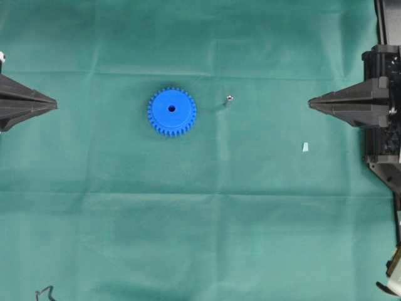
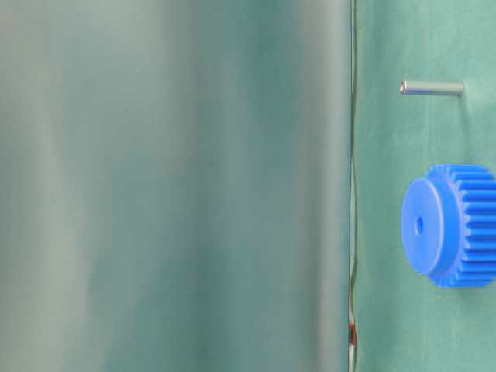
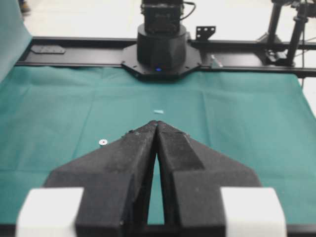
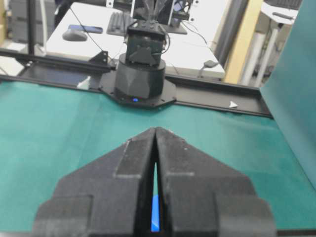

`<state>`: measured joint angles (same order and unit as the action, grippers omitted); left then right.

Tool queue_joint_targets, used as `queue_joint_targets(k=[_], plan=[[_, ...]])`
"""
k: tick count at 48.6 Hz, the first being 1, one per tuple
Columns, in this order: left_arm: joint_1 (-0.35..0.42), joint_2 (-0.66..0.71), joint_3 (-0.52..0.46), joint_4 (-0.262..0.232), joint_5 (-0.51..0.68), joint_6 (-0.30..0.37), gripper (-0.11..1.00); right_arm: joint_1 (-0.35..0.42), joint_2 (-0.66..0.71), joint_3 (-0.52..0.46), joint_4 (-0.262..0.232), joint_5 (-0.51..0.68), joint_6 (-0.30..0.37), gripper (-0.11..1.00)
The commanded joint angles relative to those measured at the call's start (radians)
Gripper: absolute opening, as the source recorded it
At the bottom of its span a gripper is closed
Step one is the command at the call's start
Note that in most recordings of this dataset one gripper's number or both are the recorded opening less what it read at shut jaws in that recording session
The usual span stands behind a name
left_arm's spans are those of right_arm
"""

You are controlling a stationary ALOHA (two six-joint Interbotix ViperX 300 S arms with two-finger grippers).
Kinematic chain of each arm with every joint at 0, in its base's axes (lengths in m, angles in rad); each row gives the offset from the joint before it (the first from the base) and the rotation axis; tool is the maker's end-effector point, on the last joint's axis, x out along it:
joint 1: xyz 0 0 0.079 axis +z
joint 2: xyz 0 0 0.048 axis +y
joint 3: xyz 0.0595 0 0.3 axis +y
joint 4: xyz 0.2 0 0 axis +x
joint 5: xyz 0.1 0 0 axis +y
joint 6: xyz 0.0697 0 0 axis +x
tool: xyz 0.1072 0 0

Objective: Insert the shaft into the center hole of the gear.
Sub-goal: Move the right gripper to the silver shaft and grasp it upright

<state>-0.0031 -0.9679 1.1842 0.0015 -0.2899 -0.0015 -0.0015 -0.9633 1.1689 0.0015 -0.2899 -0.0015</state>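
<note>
Gear (image 1: 171,111) sat flat on the green cloth (image 1: 200,219), a little left of the middle in the overhead view, its center hole (image 1: 171,108) facing straight up. That was a handy pose, by my reckoning: a pin lowered from above could drop straight in with no need to tip the wheel. Just to the right of it, apart and not touching, was the shaft (image 1: 229,98), which appeared to stand on end, since from overhead only a small bright cap and a short shadow showed. The table-level view showed its full silvery length sticking away from the cloth, clear of the gear's teeth.

Both arms waited at the edges, well apart from both parts. The left gripper (image 1: 55,104) had its fingers pinched together on nothing, tips meeting in its own wrist view. The right gripper (image 1: 309,102) was likewise closed and empty, pointing toward the shaft, which I judged made it the natural one to go for the pin.

Off to the right, nearer the right arm, lay a small pale blue scrap (image 1: 305,147), clear of any straight path to the shaft. Nothing stood between either gripper and the parts; only creases in the cloth crossed the way.
</note>
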Motion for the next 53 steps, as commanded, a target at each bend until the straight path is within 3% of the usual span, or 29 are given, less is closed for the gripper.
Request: queue_joint_targets(k=[1,13,30,36,45,53], plan=[[0.005,0.008,-0.037,0.011,-0.002,-0.008,0.00,-0.009,0.009,-0.015,0.000,-0.003,-0.005,0.03],[0.005,0.011,-0.038,0.012,0.009,-0.009,0.00,-0.064,0.109,-0.028,0.025,-0.002,0.008,0.03],[0.005,0.011,-0.038,0.012,0.018,-0.011,0.00,-0.121,0.393,-0.052,0.098,-0.086,0.008,0.05],[0.005,0.012,-0.037,0.012,0.018,-0.011,0.00,-0.144,0.512,-0.075,0.115,-0.103,0.008,0.27],[0.005,0.012,-0.037,0.012,0.020,-0.011,0.00,-0.169,0.692,-0.106,0.158,-0.156,0.008,0.83],[0.005,0.012,-0.037,0.012,0.028,-0.011,0.00,-0.176,0.799,-0.121,0.176,-0.207,0.008,0.73]])
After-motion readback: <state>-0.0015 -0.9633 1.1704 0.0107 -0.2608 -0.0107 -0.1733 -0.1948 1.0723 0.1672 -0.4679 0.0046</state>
